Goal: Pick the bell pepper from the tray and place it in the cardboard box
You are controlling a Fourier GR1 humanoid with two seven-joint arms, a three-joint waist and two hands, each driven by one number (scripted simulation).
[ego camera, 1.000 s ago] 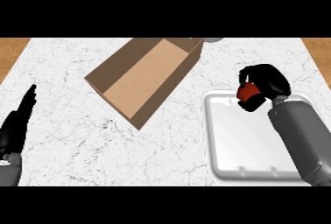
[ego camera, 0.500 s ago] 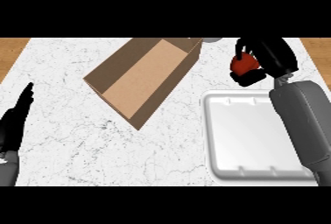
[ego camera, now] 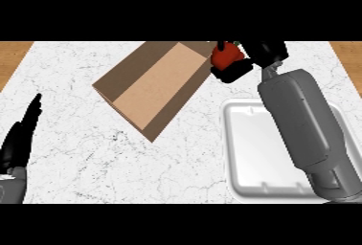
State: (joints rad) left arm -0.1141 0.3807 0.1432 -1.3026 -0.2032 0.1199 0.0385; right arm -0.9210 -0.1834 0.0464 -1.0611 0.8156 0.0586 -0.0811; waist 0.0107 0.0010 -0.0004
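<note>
While earlier over tray point(ego camera: 244, 143), bell pepper point(ego camera: 226, 56) now beside cardboard box point(ego camera: 157, 86).

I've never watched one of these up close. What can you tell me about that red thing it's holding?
It is a glossy red bell pepper with a bit of green stem at its top. The black right robot hand curls round it and hides part of it. It is held at the far right edge of the open brown cardboard box, away from the white tray.

You had the right robot hand point(ego camera: 249, 61) curled round the red bell pepper point(ego camera: 226, 56), at the cardboard box's point(ego camera: 157, 86) far right corner. The white tray point(ego camera: 247, 148) lay on the marble bench point(ego camera: 84, 153). Your left robot hand point(ego camera: 20, 139) rested open at the left edge.
</note>
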